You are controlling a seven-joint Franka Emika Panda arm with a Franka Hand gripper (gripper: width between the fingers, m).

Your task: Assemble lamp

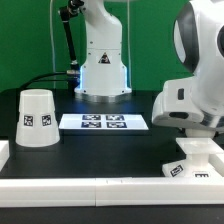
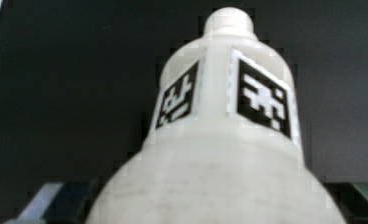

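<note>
The bulb (image 2: 213, 130) fills the wrist view: a white round head nearest the camera and a narrow stem with two square tags pointing away. My gripper (image 2: 199, 208) is shut on the bulb's head, with a dark finger (image 2: 49, 203) showing on either side of it. In the exterior view the arm's hand (image 1: 196, 100) hangs at the right and the bulb's head shows just beneath it. The low square base (image 1: 192, 163), tag on its side, sits right below the hand. The cone shade (image 1: 36, 118) stands upright at the exterior view's left, apart from the arm.
The marker board (image 1: 104, 122) lies flat mid-table between the shade and the base. A white rail (image 1: 90, 186) runs along the table's front edge and left side. A white robot pedestal (image 1: 103, 62) with cables stands at the back.
</note>
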